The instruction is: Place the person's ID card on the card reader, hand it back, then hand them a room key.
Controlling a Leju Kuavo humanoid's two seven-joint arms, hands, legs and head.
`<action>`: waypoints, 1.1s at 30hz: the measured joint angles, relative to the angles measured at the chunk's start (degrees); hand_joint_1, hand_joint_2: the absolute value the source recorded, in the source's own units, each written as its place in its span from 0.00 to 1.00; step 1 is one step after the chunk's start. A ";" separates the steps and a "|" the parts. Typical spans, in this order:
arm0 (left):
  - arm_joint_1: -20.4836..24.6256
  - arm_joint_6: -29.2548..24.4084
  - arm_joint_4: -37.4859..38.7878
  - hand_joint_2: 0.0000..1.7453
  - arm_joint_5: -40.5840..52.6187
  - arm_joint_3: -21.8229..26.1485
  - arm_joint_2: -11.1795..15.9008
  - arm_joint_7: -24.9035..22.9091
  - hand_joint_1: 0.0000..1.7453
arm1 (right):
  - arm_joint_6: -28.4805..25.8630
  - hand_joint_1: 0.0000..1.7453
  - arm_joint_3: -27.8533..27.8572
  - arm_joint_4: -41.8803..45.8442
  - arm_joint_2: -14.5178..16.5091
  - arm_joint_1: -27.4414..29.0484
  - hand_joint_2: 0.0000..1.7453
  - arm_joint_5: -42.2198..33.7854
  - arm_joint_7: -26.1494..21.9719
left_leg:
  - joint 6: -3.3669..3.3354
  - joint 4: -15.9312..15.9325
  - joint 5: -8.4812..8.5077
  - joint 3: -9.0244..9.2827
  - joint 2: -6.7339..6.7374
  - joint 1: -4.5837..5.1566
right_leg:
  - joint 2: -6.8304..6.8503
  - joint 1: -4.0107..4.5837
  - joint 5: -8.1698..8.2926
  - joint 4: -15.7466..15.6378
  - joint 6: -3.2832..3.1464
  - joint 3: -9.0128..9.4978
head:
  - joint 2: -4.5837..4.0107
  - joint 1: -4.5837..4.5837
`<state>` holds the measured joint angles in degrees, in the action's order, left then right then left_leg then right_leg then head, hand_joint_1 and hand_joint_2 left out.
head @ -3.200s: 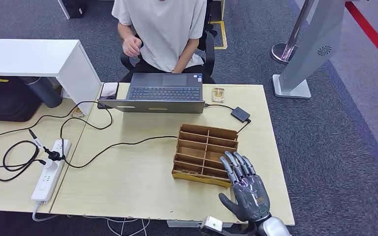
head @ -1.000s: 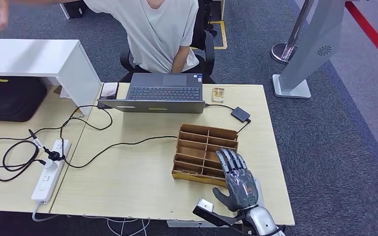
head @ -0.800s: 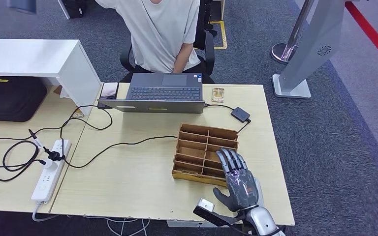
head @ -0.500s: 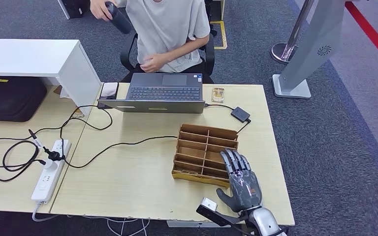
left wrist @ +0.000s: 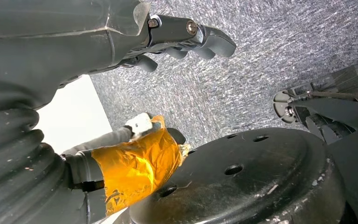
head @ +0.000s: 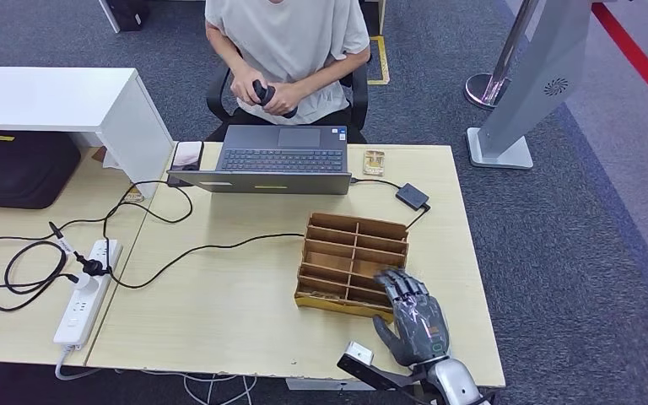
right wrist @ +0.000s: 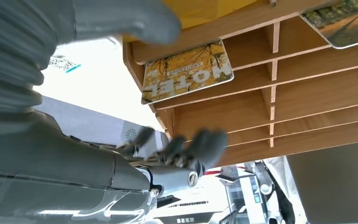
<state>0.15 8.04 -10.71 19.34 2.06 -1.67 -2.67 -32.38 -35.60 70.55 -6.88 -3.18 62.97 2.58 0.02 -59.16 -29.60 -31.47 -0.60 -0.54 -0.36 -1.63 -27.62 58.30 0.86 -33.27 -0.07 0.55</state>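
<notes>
A yellow room key card [right wrist: 186,70] printed "HOTEL" lies in a slot at the near end of the wooden organizer [head: 354,263], and everything here turns on that rack. The right hand [head: 413,319] hangs just over the rack's near right corner, fingers apart and lightly bent, holding nothing. From where I stand it looks set to draw out a key, and to do that cleanly I'd want the fingers coming down along the slot, not across the thin dividers, pinching the card's free edge and sliding it out flat so the light rack doesn't drag along. Beyond the rack's far side sit the small black power adapter [head: 412,197] and, further on, a card [head: 374,161] beside the laptop [head: 272,159]. The person [head: 287,42] sits behind that, holding a dark object. The left hand [left wrist: 186,39] hangs low over carpet, fingers curled in on nothing.
</notes>
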 joint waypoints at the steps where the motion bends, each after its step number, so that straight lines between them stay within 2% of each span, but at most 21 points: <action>1: 0.00 0.00 0.00 1.00 0.00 0.01 0.00 0.00 0.00 | 0.01 1.00 0.00 0.00 0.00 0.05 1.00 -0.07 -0.05 | 0.00 0.00 0.00 0.00 0.00 0.00 | 0.00 0.00 0.00 0.00 0.00 0.00 | 0.00 0.00; 14: -0.01 -0.14 0.00 1.00 -0.02 0.07 -0.01 0.01 0.00 | -0.03 1.00 0.31 0.11 0.00 0.57 1.00 -1.84 -0.98 | 0.00 0.00 0.00 0.00 0.00 0.00 | 0.00 0.00 0.00 0.00 0.00 0.00 | 0.00 0.00; 27: -0.02 -1.15 0.00 1.00 0.33 0.15 -0.01 2.23 0.00 | 0.08 1.00 1.40 0.79 0.00 1.33 1.00 -3.24 -2.08 | 0.00 0.00 0.00 0.00 0.00 0.00 | 0.00 0.00 0.00 0.00 0.00 0.00 | 0.00 0.00; 29: -0.02 -0.84 0.00 1.00 0.27 0.29 0.00 1.91 0.00 | 0.09 1.00 1.55 0.84 0.00 1.35 1.00 -4.88 -3.02 | 0.00 0.00 0.00 0.00 0.00 0.00 | 0.00 0.00 0.00 0.00 0.00 0.00 | 0.00 0.00; 33: -0.04 -0.27 0.00 1.00 0.38 0.51 0.03 1.01 0.00 | 1.71 1.00 3.66 2.38 -0.74 1.14 1.00 -13.50 -7.76 | 0.00 0.00 0.00 -0.01 0.00 0.00 | 0.01 0.00 0.00 0.00 0.00 0.01 | 0.00 0.00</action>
<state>0.11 7.78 -10.71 19.73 2.57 -1.64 -1.66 -30.67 -31.94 72.93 -7.62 -2.04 49.47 -5.18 0.02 -59.16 -29.60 -31.48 -0.61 -0.54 -0.35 -1.64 -27.62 58.29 0.86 -33.26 -0.07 0.55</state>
